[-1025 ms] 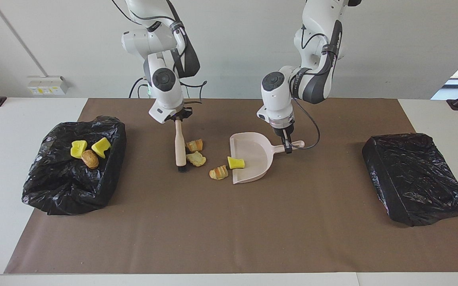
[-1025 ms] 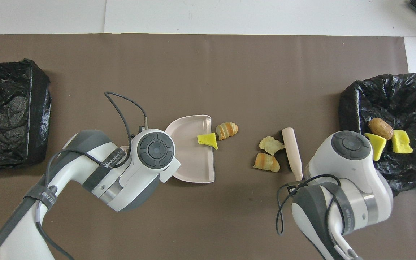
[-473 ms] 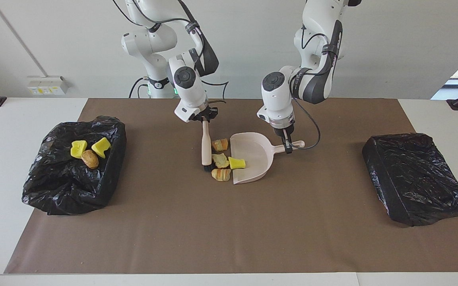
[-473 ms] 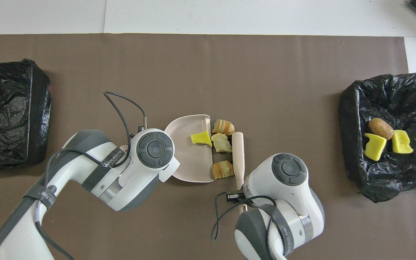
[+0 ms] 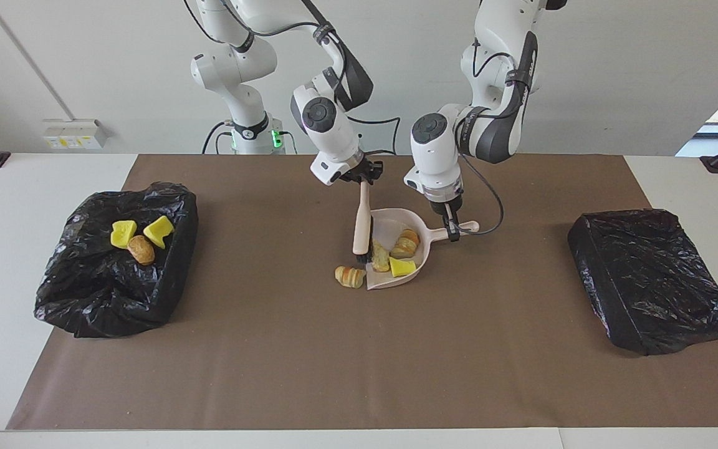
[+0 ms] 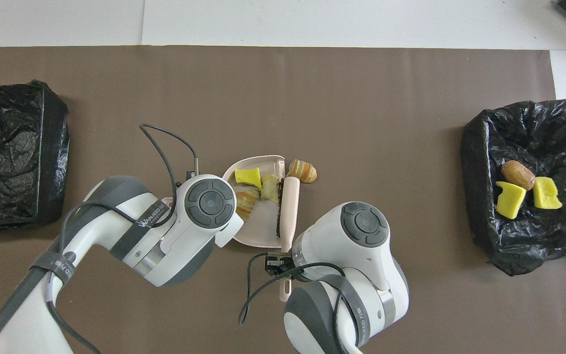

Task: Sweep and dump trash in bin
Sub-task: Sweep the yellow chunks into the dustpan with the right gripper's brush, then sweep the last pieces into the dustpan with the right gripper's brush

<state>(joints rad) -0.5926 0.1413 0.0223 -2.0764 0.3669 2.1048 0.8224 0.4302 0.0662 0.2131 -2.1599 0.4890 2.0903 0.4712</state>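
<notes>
The right gripper (image 5: 364, 178) pinches the smooth beige hand brush (image 5: 362, 219); the left gripper (image 5: 450, 226) pinches the glossy pink dustpan (image 5: 390, 221) by its handle. Three spongy and flaky trash pieces (image 5: 396, 252) lie in the pan mid-desk, a croissant-like lump (image 5: 350, 276) at its lip. Three more sit in the crinkled black bin bag (image 5: 110, 280) at the desk's edge; the wrists hide both grips from overhead.

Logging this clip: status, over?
Right gripper shut on brush; left gripper shut on dustpan handle. Three bits in pan, croissant outside.

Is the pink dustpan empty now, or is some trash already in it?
Not empty. The dustpan holds three pieces of trash: a yellow wedge and two pastry lumps. One croissant piece lies on the mat just outside its open edge.
</notes>
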